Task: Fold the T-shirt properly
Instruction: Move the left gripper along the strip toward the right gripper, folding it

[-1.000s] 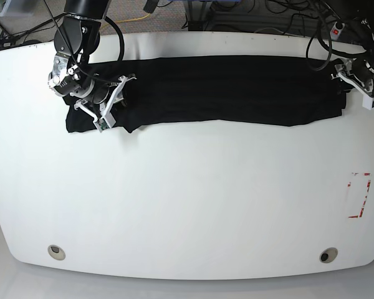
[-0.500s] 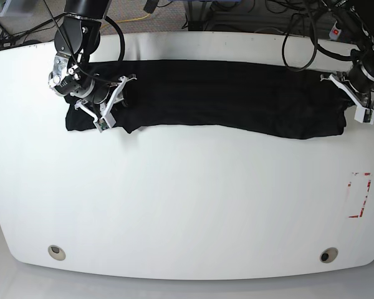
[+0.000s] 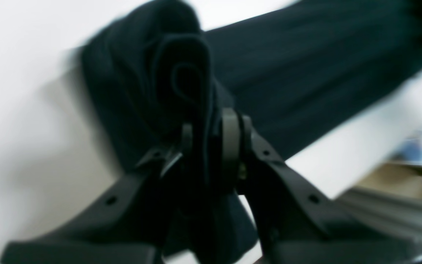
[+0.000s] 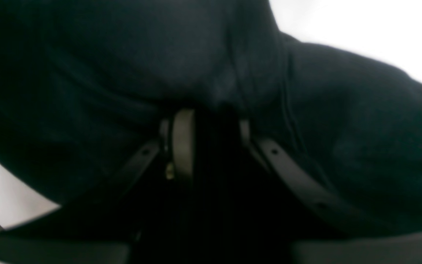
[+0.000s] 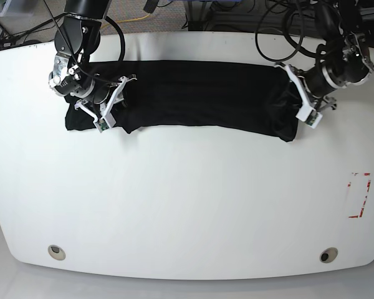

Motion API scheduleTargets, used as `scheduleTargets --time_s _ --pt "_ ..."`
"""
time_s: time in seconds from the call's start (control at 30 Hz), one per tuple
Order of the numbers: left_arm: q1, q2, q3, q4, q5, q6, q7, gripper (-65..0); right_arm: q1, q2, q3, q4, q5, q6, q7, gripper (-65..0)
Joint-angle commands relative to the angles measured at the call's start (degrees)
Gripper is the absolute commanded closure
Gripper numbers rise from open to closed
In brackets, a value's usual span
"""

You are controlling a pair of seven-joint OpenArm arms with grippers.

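Observation:
The black T-shirt lies as a long folded band across the far part of the white table. My left gripper, on the right in the base view, is shut on the shirt's right end. In the left wrist view my left gripper pinches a rolled fold of the shirt, lifted off the table. My right gripper rests on the shirt's left end. In the right wrist view my right gripper has dark shirt fabric packed between its pads.
A red tape rectangle marks the table at the right edge. Two round holes sit near the front corners. Cables and gear lie behind the table's far edge.
My left gripper has carried the shirt's right end leftward, away from the table's right edge, so the band is shorter. My right gripper and the left end have not moved.

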Motion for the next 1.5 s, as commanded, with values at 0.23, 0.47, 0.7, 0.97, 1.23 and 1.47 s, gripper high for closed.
scheduleTargets --time_s 0.23,0.47,0.7,0.97,1.23,1.47 --pt "-3.9 6.1 8.14 -0.98 -1.09 -0.06 1.57 -5.6 0.03 0.26 0.05 0.32 -1.19 -0.1 -1.16 -14.4" --pt "-6.37 8.3 12.18 -3.27 -1.0 -0.06 1.57 -9.2 0.03 0.26 0.05 0.32 -1.19 -0.1 -1.16 -14.4" --pt "-8.3 8.91 15.88 -7.31 -1.0 -0.06 1.57 -21.5 0.03 0.26 0.05 0.32 -1.19 -0.1 -1.16 -14.4" --pt "-10.67 9.18 24.14 -7.75 -1.53 9.04 1.66 -36.9 0.12 0.26 0.05 0.32 -0.92 -0.1 -1.16 -14.4" --pt "-15.33 11.46 28.8 -3.0 -1.18 15.46 2.1 -41.5 0.56 0.35 0.4 0.67 -0.66 -0.1 -1.16 -14.4" --pt "-14.89 5.84 20.62 -0.72 -1.09 15.46 2.1 -41.5 0.74 0.08 1.28 5.86 -0.57 -0.1 -3.09 -17.3"
